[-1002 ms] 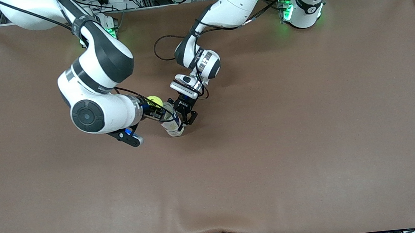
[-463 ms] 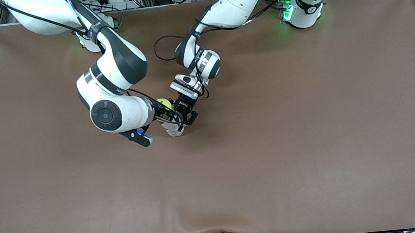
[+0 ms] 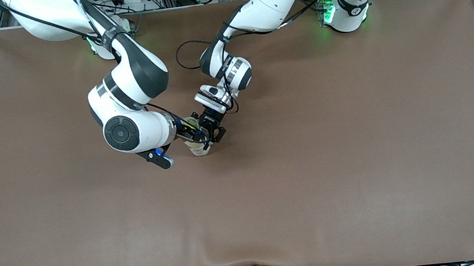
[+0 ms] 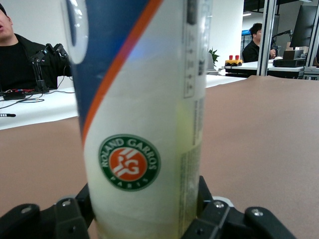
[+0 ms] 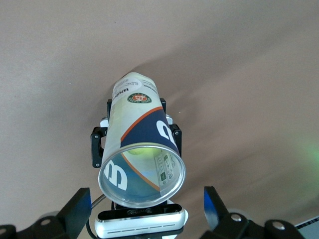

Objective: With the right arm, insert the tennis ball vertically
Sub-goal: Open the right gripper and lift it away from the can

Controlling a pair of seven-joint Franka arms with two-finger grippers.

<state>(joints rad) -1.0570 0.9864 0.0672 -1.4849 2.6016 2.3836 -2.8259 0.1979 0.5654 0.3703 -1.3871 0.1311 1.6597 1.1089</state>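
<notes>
The tennis ball (image 5: 144, 158) shows only as a yellow-green glow low inside the can (image 5: 141, 149), a clear tube with a white, navy and orange label and a round green-and-orange badge. The can stands upright on the brown table (image 3: 354, 160), clamped near its base by the left gripper (image 3: 212, 132). The right gripper (image 5: 144, 211) hangs directly over the can's open mouth, fingers (image 5: 75, 209) spread wide, holding nothing.

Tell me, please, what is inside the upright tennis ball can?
Through the open mouth of the can, a yellow-green ball glows low inside; the label wall covers most of it.
</notes>
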